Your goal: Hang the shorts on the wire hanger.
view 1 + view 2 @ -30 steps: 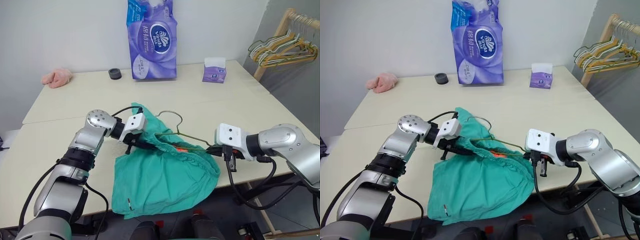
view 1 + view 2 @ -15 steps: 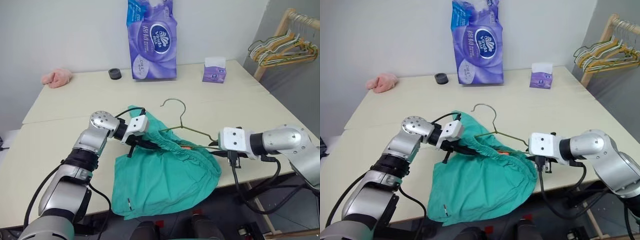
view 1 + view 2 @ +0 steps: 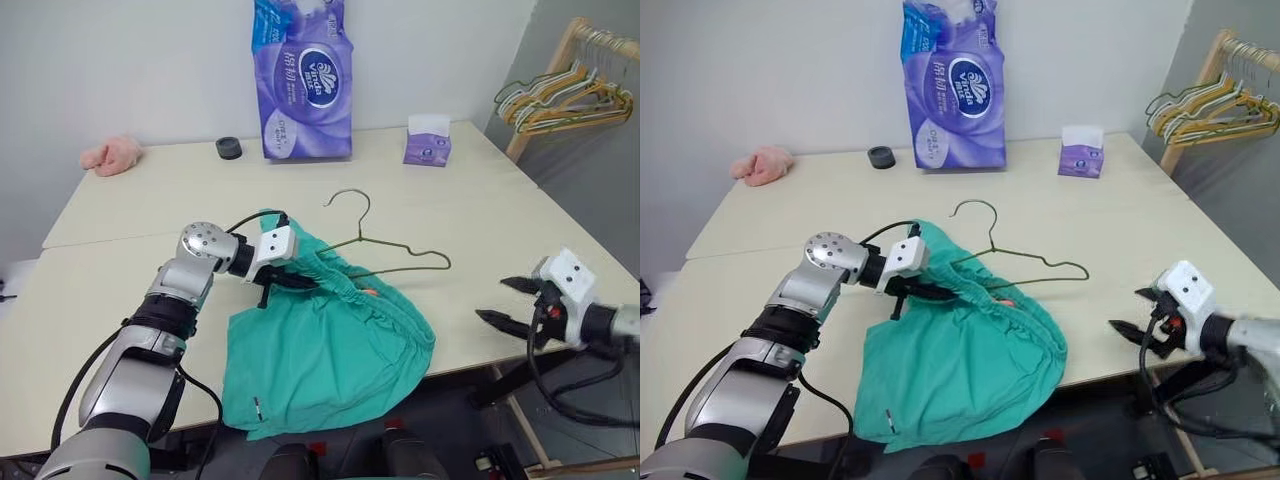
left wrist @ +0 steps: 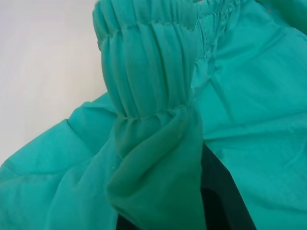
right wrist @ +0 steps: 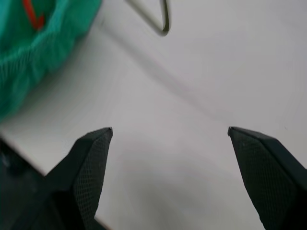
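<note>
The teal-green cloth shorts [image 3: 325, 355] with a gathered elastic waistband lie bunched at the near edge of the pale cream surface [image 3: 130, 270], their lower part hanging over that edge; a small white mark shows near the hem at the lower left. The left gripper [image 3: 292, 282] has its jaws closed tight on a fold of the waistband at the shorts' upper left corner, and the left wrist view confirms gathered cloth pinched and draped over the black fingers [image 4: 225, 191]. The thin dull olive-gold wire hanger [image 3: 385, 255] is held up above the surface by the waistband, hook pointing toward the far side, one end of its triangular frame tucked into the waistband opening and the other end projecting bare to the right of the shorts. A small orange-red mark is visible inside the waistband beside the wire. The right gripper [image 3: 508, 304] hovers above the surface near its right front edge, well apart from both shorts and hanger, its jaws spread wide and holding nothing; its wrist view shows bare surface between the two fingertips [image 5: 93, 143], with the hanger's end and the waistband beyond. At the back of the surface stand a tall purple pack of tissue rolls [image 3: 303, 80], a small purple tissue box [image 3: 427, 141], a black ring-shaped object [image 3: 229, 148] and a pink cloth lump [image 3: 111, 155]. A wooden rack with bunched green and yellow hangers [image 3: 560, 95] stands at the right.
</note>
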